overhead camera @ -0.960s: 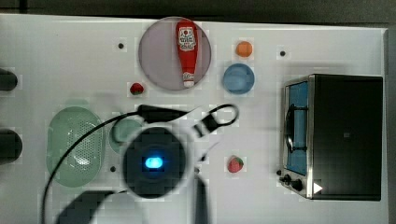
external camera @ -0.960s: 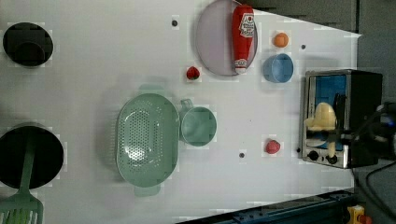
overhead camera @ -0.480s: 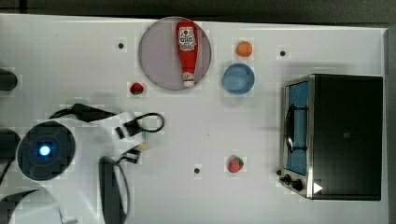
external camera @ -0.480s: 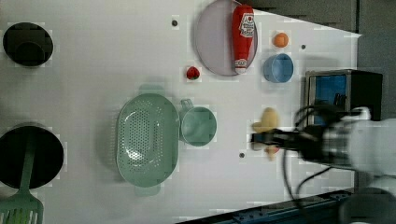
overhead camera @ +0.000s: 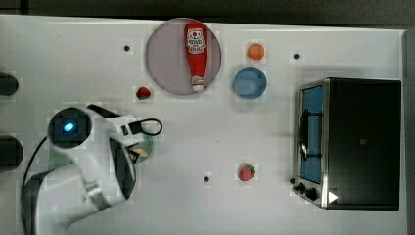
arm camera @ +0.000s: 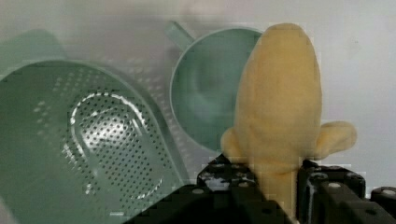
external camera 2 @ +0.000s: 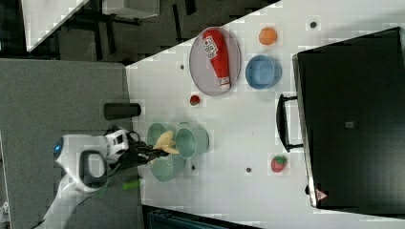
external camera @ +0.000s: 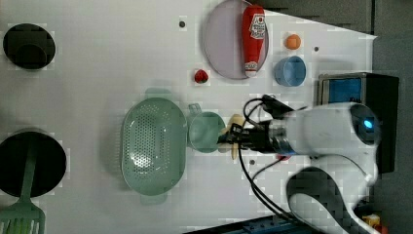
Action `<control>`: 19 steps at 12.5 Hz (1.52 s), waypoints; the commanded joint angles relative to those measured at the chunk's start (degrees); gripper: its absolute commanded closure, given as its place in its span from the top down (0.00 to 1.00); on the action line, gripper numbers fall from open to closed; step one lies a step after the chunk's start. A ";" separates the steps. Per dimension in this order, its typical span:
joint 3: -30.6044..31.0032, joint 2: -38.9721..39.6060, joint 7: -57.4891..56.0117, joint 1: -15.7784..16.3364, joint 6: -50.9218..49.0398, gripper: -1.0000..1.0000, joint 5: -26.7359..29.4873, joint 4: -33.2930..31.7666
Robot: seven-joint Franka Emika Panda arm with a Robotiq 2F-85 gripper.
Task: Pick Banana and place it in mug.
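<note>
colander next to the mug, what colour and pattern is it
Pale green oval plastic colander, its base dotted with small round holes; the left view shows it best.

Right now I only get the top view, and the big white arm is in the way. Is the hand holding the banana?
Observer: Yes. In the wrist view the hand is shut on the banana, near one end.
Operator: Is anything in the mug?
Observer: No. The wrist view shows the mug empty.
Operator: Is the banana over it?
Observer: In the left view it sits at the mug's rim, on the left view's right.
</note>
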 commanded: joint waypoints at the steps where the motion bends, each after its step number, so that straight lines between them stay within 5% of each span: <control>1: 0.12 1.84 4.07 -0.99 5.12 0.25 -1.22 -0.16; 3: 0.12 3.58 6.99 -0.95 7.17 0.29 -3.16 -0.84; 10: 0.26 3.71 13.74 -0.19 11.99 1.00 -4.37 -2.95; 15: -1.31 -3.43 14.18 -1.17 11.60 1.00 -4.08 -1.64; 19: -7.83 -14.02 10.87 -2.21 -1.33 1.00 -4.15 2.14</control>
